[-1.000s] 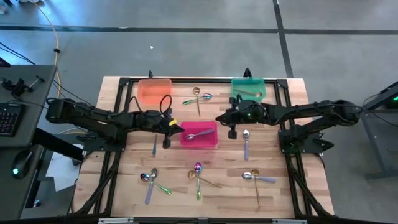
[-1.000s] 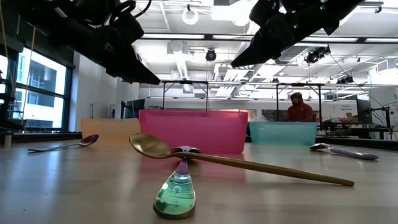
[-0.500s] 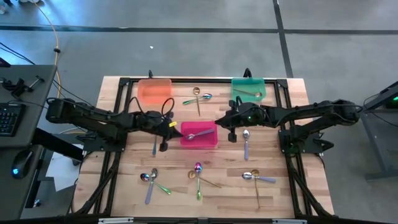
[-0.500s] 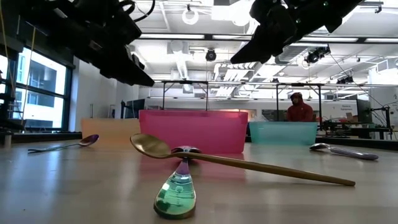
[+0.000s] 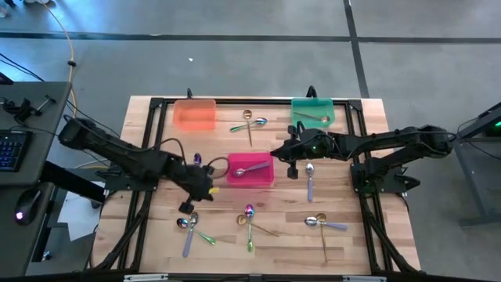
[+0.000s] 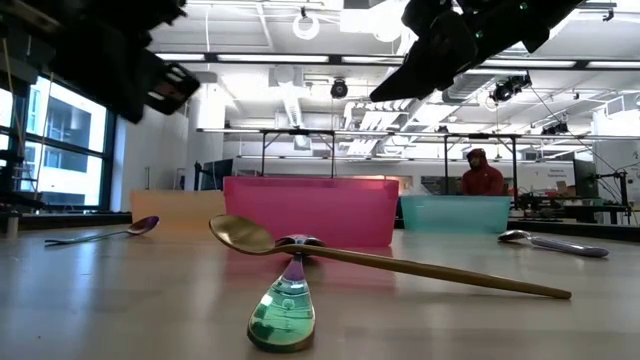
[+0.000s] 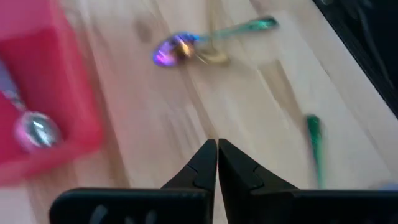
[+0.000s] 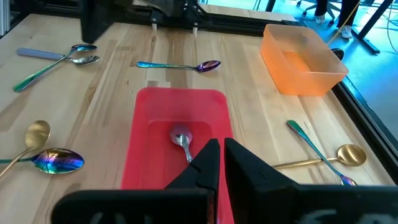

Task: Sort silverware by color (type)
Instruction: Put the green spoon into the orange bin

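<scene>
Slim spoons lie scattered on the wooden table. One silver spoon with a lilac handle (image 5: 249, 168) lies in the pink bin (image 5: 268, 178), and a gold spoon (image 5: 316, 119) lies in the green bin (image 5: 312, 104). My left gripper (image 5: 214, 190) is shut and hovers over bare wood near the pink bin's near-left corner, holding nothing (image 7: 217, 144). My right gripper (image 5: 274, 151) is shut and hangs above the pink bin's right end (image 8: 219, 146), also holding nothing. A purple-bowled spoon (image 5: 196, 160) lies left of the pink bin, its handle hidden under my left arm.
The orange bin (image 5: 194, 114) stands at the far left. Spoons lie between the far bins (image 5: 249, 121), right of the pink bin (image 5: 310, 180), and in three clusters near the table's near edge (image 5: 190, 227) (image 5: 250, 222) (image 5: 322, 225). A person (image 6: 482, 175) is in the room behind.
My left gripper has swung away from the pink bin's left side toward the table's near edge, turning as it went, and stays shut. In the low view it has moved left and blurs.
</scene>
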You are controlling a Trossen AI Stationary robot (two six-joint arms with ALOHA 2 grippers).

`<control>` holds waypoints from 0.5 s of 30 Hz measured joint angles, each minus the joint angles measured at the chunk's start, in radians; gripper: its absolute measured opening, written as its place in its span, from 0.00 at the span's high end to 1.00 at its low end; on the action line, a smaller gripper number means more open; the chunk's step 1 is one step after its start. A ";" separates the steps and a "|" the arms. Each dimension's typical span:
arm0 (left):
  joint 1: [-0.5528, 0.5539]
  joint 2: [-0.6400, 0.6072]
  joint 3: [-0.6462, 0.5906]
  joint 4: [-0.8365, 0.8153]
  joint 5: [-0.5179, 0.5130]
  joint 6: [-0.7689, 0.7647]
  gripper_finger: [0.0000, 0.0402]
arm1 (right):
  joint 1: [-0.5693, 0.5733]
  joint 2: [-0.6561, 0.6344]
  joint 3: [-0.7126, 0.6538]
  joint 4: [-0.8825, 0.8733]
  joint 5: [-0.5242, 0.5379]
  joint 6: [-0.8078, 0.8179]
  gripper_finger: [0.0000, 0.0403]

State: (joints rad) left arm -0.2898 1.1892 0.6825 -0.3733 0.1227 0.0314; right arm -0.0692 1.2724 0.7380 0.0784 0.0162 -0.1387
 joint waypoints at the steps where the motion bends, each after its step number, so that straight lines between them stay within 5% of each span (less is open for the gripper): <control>1: -0.019 0.000 0.007 -0.022 -0.014 -0.018 0.97 | 0.000 0.000 0.000 0.000 0.000 0.000 0.98; 15: -0.220 0.003 0.012 -0.131 -0.075 -0.184 0.78 | -0.003 0.000 0.000 0.001 0.037 -0.054 0.98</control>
State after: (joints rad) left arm -0.5102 1.1919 0.6949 -0.5048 0.0473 -0.1522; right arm -0.0719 1.2724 0.7380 0.0793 0.0528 -0.1926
